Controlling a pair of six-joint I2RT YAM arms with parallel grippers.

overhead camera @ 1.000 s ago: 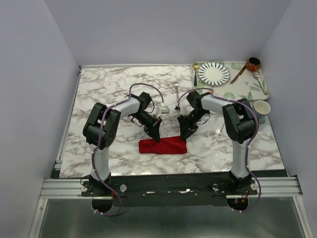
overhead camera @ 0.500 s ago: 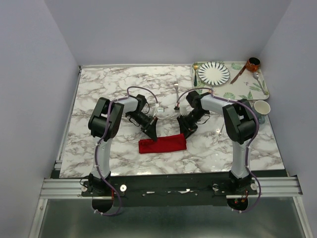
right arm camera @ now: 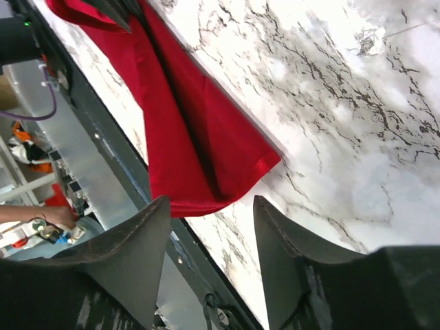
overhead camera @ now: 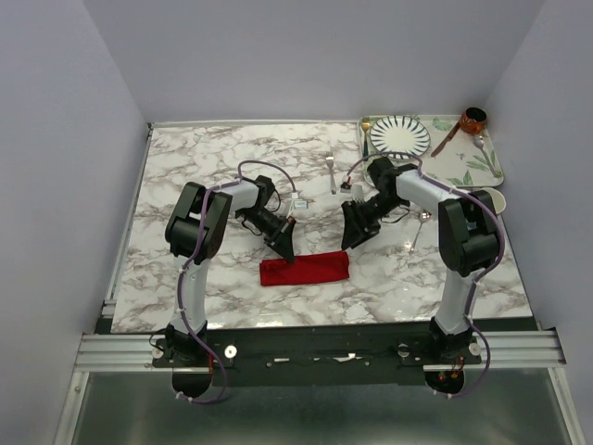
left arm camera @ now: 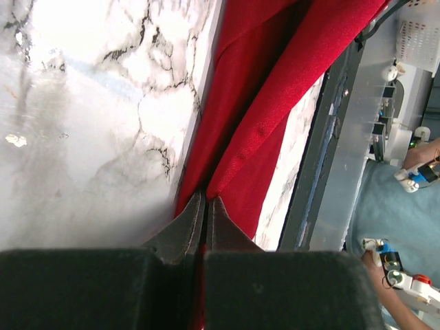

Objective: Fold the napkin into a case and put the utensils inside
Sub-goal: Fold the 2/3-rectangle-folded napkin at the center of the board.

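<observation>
One deep-red folded fabric napkin [overhead camera: 304, 270]. One slim silver metal fork [overhead camera: 330, 170]. One floral rectangular tray [overhead camera: 463, 171]. One round striped white plate [overhead camera: 400, 137]. One gold spoon with dark handle [overhead camera: 366, 130]. One brown wooden utensil [overhead camera: 447, 139]. Two small silver spoons [overhead camera: 482, 146]. One round orange-brown pot [overhead camera: 473, 120]. One white cup [overhead camera: 498, 197], partly hidden. Two white-and-black robot arms [overhead camera: 199, 232] [overhead camera: 468, 236].

The napkin [overhead camera: 304, 271] is seen in a plain deep red. The bench [overhead camera: 204, 167] is patterned as white marble, veined in grey-brown. A plate [overhead camera: 400, 137] is striped with dark radial lines on white. The tray [overhead camera: 463, 171] beneath it is printed with green leaves on cream. A small pot [overhead camera: 473, 119] is coloured orange-brown. The left gripper [overhead camera: 285, 248] and right gripper [overhead camera: 354, 234] are finished in black.
</observation>
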